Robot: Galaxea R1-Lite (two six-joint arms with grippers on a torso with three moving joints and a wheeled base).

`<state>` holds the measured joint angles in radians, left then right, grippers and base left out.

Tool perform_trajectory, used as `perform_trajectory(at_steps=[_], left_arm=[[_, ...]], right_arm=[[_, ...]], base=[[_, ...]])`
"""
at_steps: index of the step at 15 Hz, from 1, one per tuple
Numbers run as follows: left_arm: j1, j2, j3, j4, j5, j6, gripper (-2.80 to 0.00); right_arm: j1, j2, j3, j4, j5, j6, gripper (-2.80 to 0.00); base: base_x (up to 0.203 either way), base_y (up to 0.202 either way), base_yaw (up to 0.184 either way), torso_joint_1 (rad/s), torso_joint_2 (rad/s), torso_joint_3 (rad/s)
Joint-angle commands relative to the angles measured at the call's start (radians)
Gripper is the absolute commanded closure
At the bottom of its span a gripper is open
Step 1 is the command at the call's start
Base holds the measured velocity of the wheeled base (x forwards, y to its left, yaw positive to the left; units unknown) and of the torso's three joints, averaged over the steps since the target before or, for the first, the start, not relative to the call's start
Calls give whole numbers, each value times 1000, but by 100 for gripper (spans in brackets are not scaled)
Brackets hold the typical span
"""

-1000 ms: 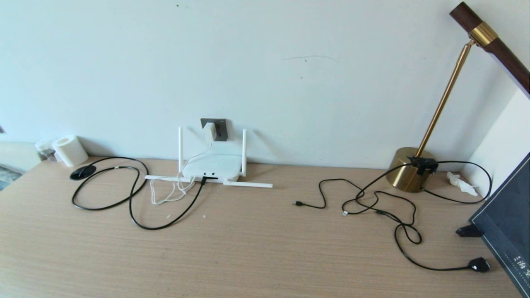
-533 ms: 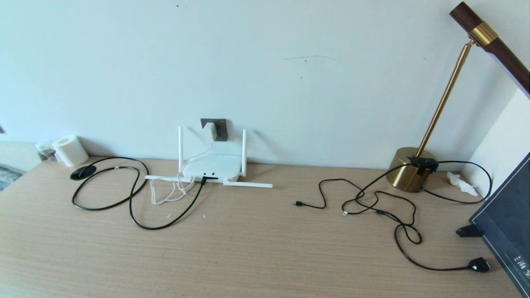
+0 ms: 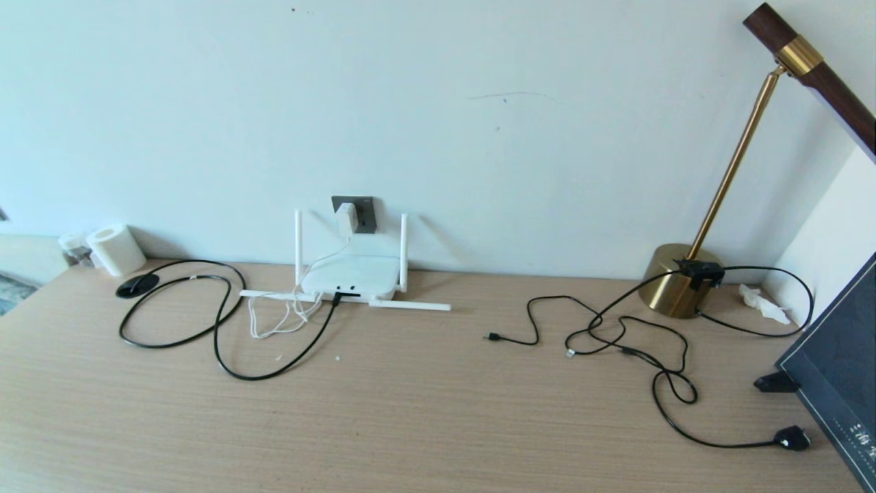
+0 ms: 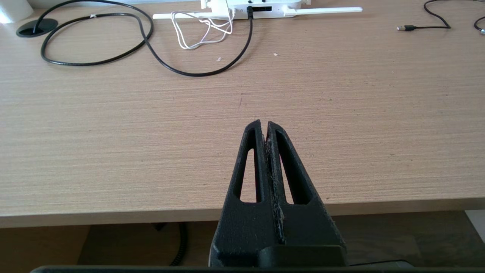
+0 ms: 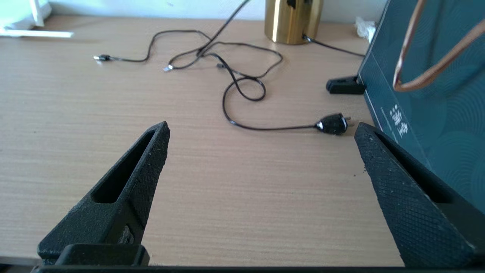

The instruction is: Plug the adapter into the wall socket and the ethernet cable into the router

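Taking the router as the landmark and reading from the left: a cable port is set in the bench well to the router's left, and the ethernet cable rises out of it, loops loosely over the bench and ends plugged into the router's front edge (the slack suggests it was left long so the plug sits without strain). Just behind and above the router, the adapter sits in the wall socket, its thin white cord hanging to a small coil beside the router. Both connections look made, so the task seems complete. The left gripper hovers over the bench's near edge, well in front of the router, fingers pressed together and empty. Well to the router's right lie thin black cables, a brass lamp and a dark board; the right gripper hangs there, fingers spread wide, holding nothing, apparently retired.
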<state>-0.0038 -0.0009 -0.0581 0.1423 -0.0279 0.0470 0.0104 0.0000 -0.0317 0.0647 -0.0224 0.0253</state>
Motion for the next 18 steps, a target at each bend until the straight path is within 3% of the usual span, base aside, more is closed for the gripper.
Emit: perform_trajectory(at_steps=[1,6,9,13,18], left_arm=[[0,1,1,2,0,1,0],[-1,1,4,-12,0,1,0],[0,1,54,-160,0,-5,0],[-1,1,60,-150,28,-68,0],[-1,0,60,-152,28,-72,0]], right_arm=[[0,0,4,-2,1,-1,-280],[0,0,4,-2,10,-56,-280],[0,0,9,-3,10,-77,-280],[0,0,9,-5,12,-77,-280],[0,0,9,-5,11,-81,-280]], base=[[0,0,0,0,0,0],[0,0,0,0,0,0],[0,0,0,0,0,0],[0,0,0,0,0,0],[0,0,0,0,0,0]])
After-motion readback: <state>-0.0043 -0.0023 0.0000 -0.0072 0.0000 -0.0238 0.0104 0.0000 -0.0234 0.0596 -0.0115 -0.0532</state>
